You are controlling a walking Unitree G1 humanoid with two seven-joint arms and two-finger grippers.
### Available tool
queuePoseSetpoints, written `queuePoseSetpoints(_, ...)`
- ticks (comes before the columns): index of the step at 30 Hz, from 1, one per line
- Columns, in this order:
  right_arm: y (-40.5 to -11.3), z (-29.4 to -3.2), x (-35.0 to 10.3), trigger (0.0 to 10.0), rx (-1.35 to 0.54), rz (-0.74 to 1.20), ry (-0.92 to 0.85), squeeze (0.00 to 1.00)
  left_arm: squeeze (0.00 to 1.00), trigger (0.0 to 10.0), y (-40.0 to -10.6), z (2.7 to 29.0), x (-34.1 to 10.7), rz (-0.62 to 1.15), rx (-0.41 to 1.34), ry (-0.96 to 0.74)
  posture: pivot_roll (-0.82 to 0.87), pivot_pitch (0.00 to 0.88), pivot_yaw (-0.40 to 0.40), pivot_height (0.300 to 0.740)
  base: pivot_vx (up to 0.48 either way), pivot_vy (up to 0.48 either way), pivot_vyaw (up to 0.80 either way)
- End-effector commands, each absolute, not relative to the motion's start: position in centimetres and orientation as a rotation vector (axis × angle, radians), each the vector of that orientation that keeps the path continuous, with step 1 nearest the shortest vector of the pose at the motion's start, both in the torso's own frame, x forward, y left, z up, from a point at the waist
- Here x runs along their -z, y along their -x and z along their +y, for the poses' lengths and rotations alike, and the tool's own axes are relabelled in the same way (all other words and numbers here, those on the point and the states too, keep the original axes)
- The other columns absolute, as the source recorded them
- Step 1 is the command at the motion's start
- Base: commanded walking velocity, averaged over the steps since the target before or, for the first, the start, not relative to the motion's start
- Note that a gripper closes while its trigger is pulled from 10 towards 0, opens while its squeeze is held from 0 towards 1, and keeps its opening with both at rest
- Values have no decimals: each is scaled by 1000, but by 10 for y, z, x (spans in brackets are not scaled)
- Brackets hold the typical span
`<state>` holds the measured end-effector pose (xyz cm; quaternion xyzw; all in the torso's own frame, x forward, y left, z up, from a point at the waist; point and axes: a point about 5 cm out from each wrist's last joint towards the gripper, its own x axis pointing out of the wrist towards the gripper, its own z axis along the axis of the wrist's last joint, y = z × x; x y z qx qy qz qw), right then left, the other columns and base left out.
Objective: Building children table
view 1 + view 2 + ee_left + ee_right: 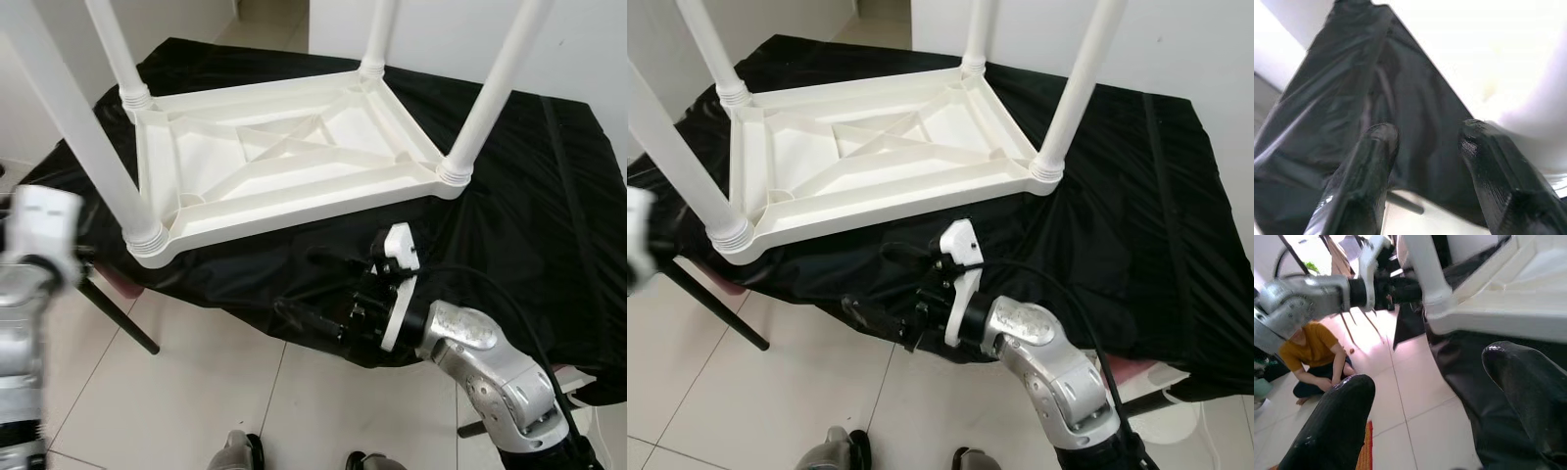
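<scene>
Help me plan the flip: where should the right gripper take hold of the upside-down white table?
Probably the near right leg, low by its collar. It stands upright and round, so the open fingers of the right gripper could close across it from the robot's side. The flat rim looks too broad.

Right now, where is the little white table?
The white table lies upside down, legs up, on the black cloth ahead of the robot. The right gripper, fingers open, is at the cloth's near edge just below it.

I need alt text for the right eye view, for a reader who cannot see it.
A white plastic children's table lies upside down, four legs up, on a black-covered table. The right gripper, fingers open, hangs at the cover's near edge, over tiled floor.
</scene>
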<state>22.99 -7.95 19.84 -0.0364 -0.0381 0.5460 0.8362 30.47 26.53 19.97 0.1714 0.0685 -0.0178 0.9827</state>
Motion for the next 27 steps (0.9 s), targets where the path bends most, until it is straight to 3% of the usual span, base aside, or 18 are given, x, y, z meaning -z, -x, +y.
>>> queuePoseSetpoints(1,-227,-79,-195,10000,-1163,-67,88,0,0,10000,-306,239,-201,106,211,-330,-52,165,54,740,0,0,0)
queuePoseSetpoints(4,-227,-79,-195,10000,-1163,-67,88,0,0,10000,-306,239,-201,106,211,-330,-52,165,54,740,0,0,0)
queuePoseSetpoints(7,-229,-79,-191,10000,-1147,-55,93,0,0,10000,-301,221,-201,87,344,-320,-48,162,54,740,0,0,0)
queuePoseSetpoints(11,-229,-79,-191,10000,-1147,-55,93,0,0,10000,-301,221,-201,87,344,-320,-48,162,54,740,0,0,0)
queuePoseSetpoints(15,-231,-80,-186,10000,-1135,-40,101,0,0,10000,-295,207,-204,66,484,-273,-48,159,49,740,0,0,0)
queuePoseSetpoints(19,-231,-80,-186,10000,-1135,-40,101,0,0,10000,-295,207,-204,66,484,-273,-48,159,49,740,0,0,0)
queuePoseSetpoints(20,-234,-80,-181,10000,-1118,-23,117,0,0,10000,-289,192,-206,55,623,-237,-47,152,45,740,0,0,0)
queuePoseSetpoints(22,-234,-80,-181,10000,-1118,-23,117,0,0,10000,-289,192,-206,55,623,-237,-47,152,45,740,0,0,0)
queuePoseSetpoints(23,-237,-80,-176,10000,-1093,-9,134,0,0,10000,-281,177,-208,49,762,-207,-47,152,45,740,0,0,0)
queuePoseSetpoints(27,-243,-80,-168,10000,-1047,11,165,0,0,10000,-268,154,-213,31,954,-176,-45,150,45,740,0,0,0)
